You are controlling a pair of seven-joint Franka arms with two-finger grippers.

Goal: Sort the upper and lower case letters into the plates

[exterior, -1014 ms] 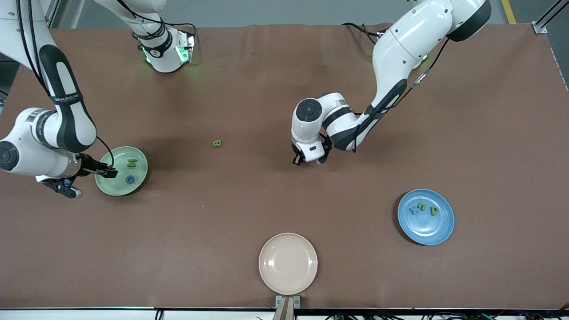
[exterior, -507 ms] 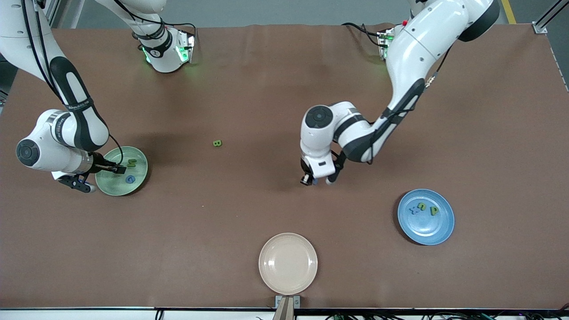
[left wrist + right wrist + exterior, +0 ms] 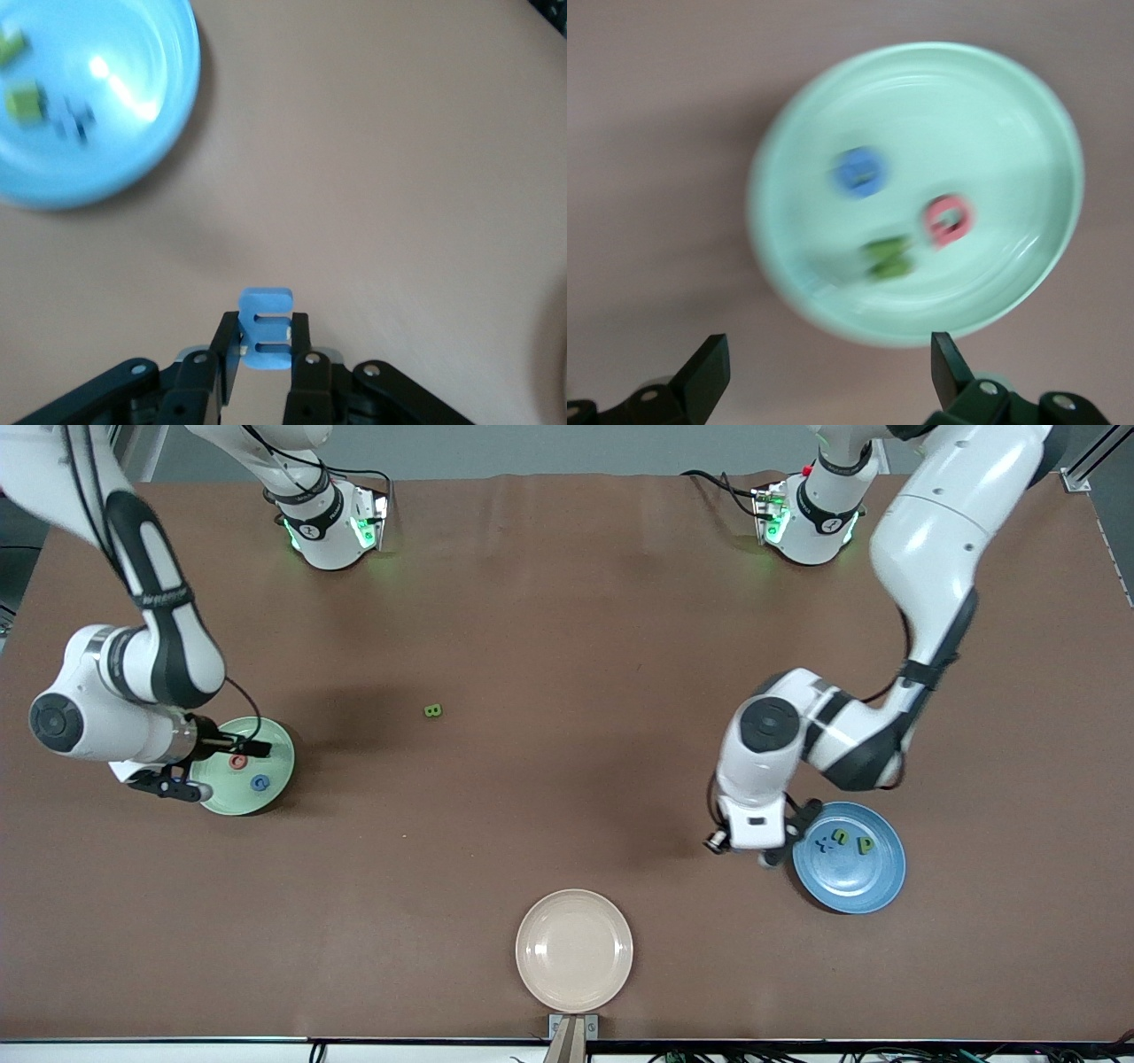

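The left gripper (image 3: 264,361), beside the blue plate (image 3: 852,879), pinches a blue letter m (image 3: 265,328). The right gripper (image 3: 824,372) hangs spread wide over the green plate (image 3: 275,778), grasping nothing.

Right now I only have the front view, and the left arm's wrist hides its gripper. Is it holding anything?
Observer: Yes. The left wrist view shows the left gripper shut on a blue letter m.
Operator: Is it over the blue plate yet?
Observer: No. Bare table lies under it, and the blue plate sits off to one side.
Operator: And the right gripper, is it empty?
Observer: Yes. In the right wrist view the right gripper is open with nothing in it, by the green plate.
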